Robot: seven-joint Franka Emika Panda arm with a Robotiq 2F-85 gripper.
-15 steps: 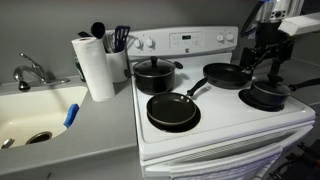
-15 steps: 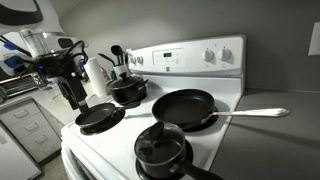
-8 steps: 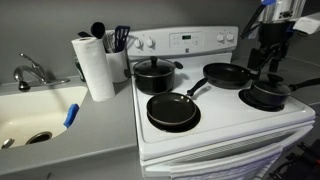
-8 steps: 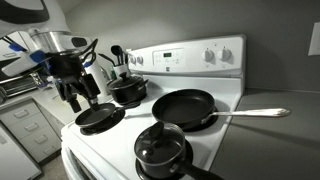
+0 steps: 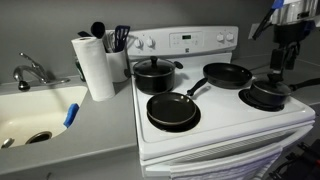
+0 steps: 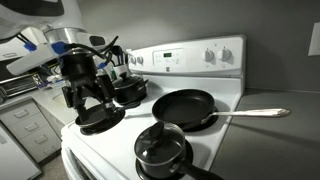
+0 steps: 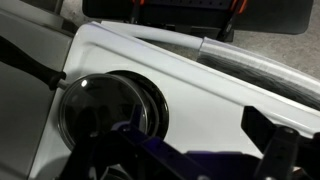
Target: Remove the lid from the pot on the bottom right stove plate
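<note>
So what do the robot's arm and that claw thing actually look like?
The gripper is black and blocky, with two jointed black fingers. The arm above it is rounded, white and silvery-grey with a bit of blue. Thin black cables loop beside the wrist. No lettering can be made out.

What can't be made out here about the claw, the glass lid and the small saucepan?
- Round clear glass lid, wrist view: its centre knob is lost in blur and reflections.
- Small black saucepan, exterior view: its long handle is cut by the bottom edge.
- Claw: fingertips cut by the wrist view's bottom edge; whether it hangs above the lid cannot be judged.
</note>
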